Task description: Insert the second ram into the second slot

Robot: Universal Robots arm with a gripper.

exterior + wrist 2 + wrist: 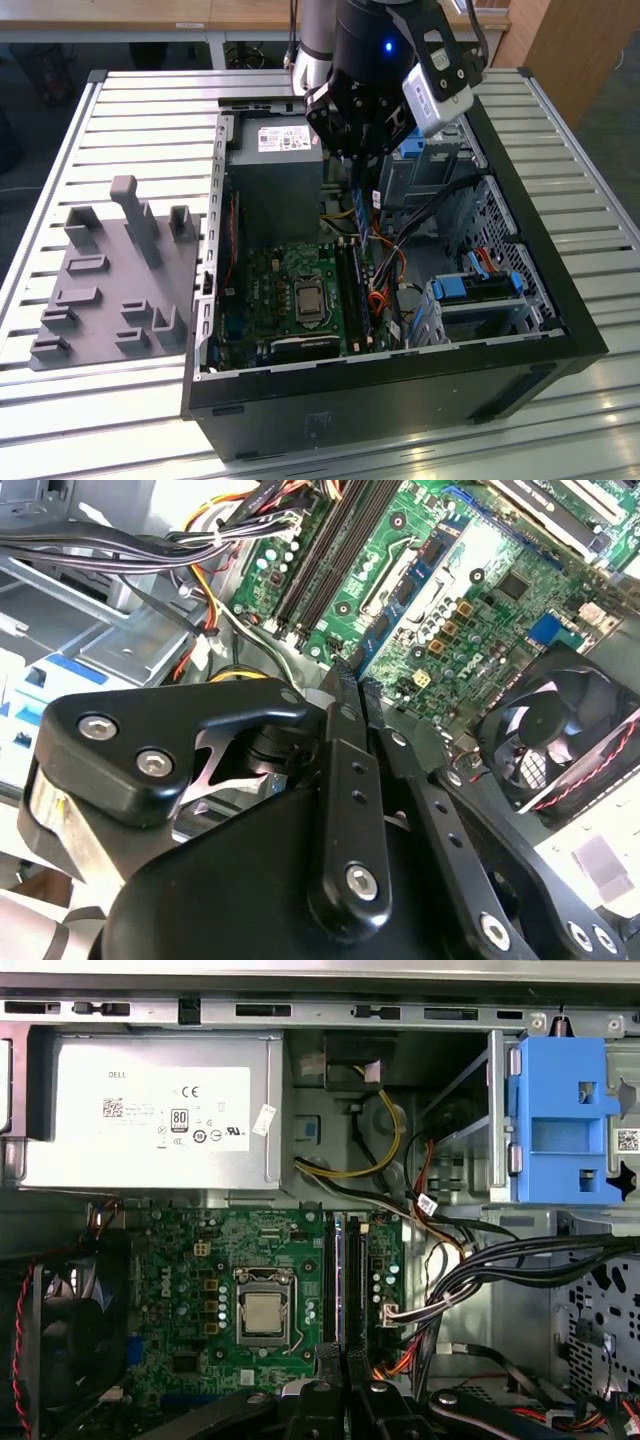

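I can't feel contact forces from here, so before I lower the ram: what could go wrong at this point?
1. The end effector appears shut on the second ram, held edge-down above the memory slots. The slots lie close side by side, so a small offset could land it on a slot wall or in the wrong slot.
2. Black cables run beside the slots and might snag the end effector as it descends.
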